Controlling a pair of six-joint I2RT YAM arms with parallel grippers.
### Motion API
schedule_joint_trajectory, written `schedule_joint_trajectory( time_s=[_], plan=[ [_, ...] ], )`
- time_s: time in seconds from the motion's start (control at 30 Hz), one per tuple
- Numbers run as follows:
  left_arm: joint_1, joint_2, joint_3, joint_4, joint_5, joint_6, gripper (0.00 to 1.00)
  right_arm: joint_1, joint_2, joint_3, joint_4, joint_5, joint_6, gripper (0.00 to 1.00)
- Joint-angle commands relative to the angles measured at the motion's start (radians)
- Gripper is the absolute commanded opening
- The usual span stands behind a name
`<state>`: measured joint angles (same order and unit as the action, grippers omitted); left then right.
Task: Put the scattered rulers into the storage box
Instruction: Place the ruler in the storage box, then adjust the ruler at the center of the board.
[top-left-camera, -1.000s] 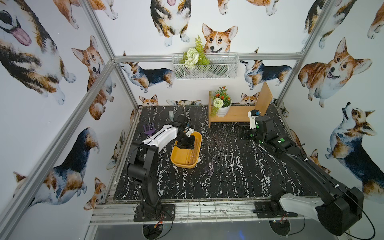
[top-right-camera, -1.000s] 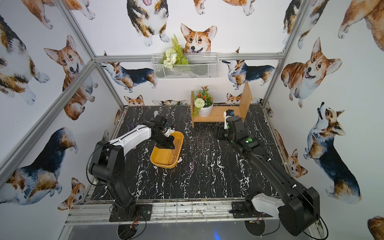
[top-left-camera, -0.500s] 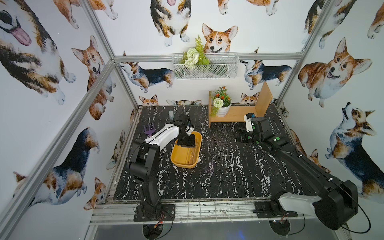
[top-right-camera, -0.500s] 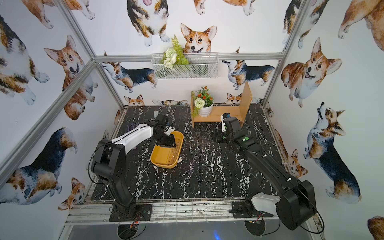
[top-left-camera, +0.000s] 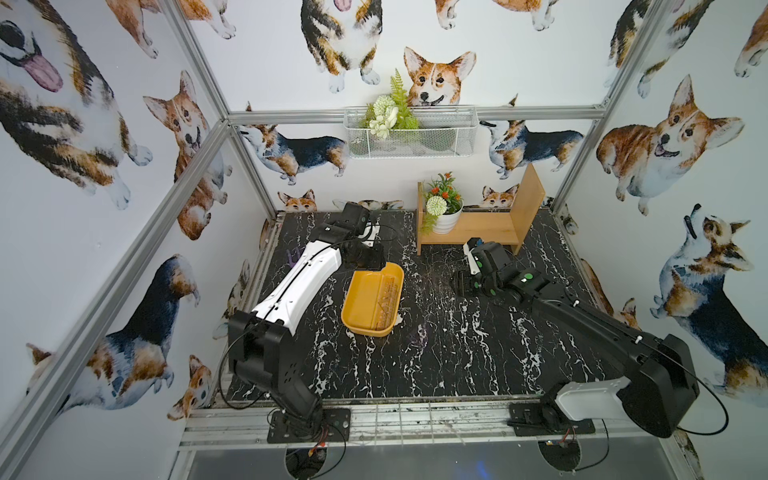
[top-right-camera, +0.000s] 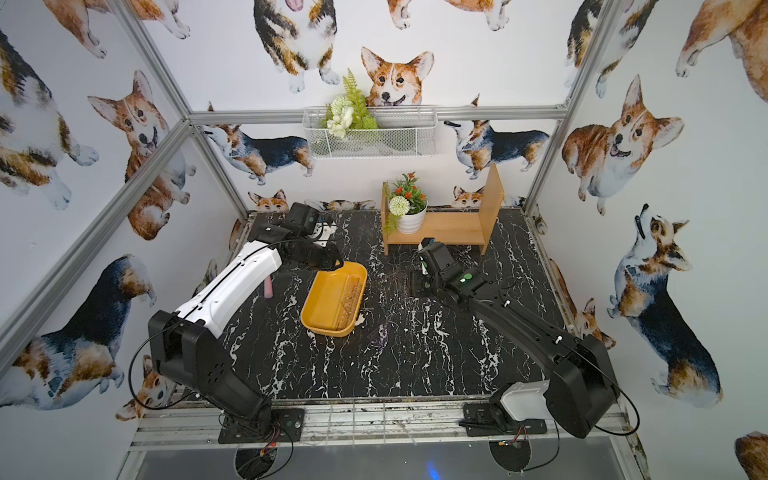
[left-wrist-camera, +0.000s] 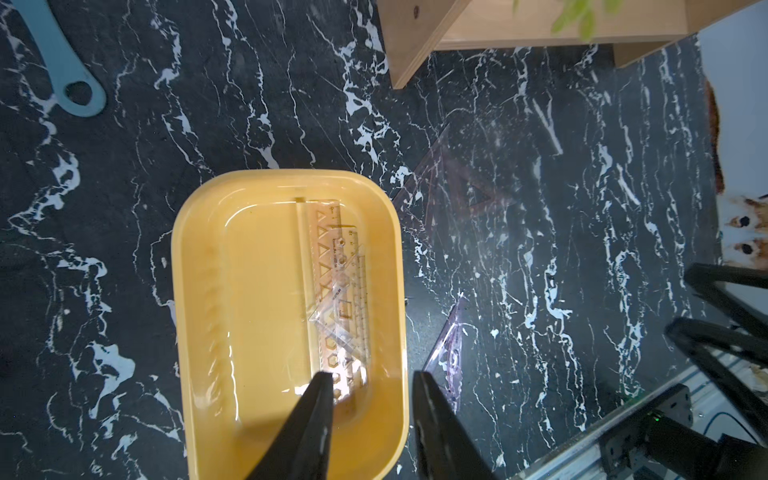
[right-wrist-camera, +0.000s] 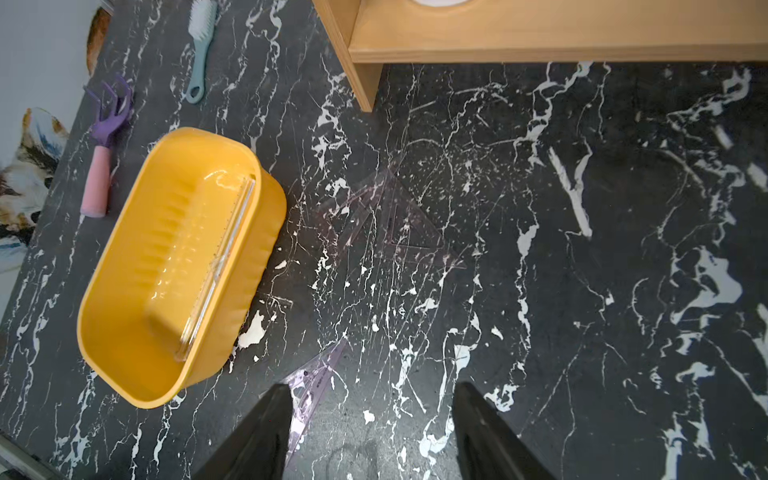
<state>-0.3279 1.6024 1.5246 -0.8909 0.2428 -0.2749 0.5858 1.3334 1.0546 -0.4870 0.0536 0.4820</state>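
Rulers (left-wrist-camera: 340, 291) boxed, set squares (right-wrist-camera: 386, 220) left
Left hand (left-wrist-camera: 372, 376) open, empty over box (left-wrist-camera: 183, 291); right hand (right-wrist-camera: 372, 386) open above a set square (right-wrist-camera: 316, 370), probably to grab it.

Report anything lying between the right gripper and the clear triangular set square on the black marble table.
Nothing visible does: only bare black marble table separates the right gripper from the clear triangular set square. A purple-tinted set square lies off to the side, by one finger.

both top views high, looking down over whole table (top-left-camera: 457, 353), wrist views close overhead, sharing storage box (left-wrist-camera: 257, 291)
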Motion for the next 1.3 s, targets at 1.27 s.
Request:
schedule_joint_trajectory(
  time_s=[1.27],
  plan=[
    [0.004,-0.433,-0.534,0.302,0.024,-0.267,0.39,0.397,0.458,0.121,-0.122,0.185,0.279,0.67]
  ],
)
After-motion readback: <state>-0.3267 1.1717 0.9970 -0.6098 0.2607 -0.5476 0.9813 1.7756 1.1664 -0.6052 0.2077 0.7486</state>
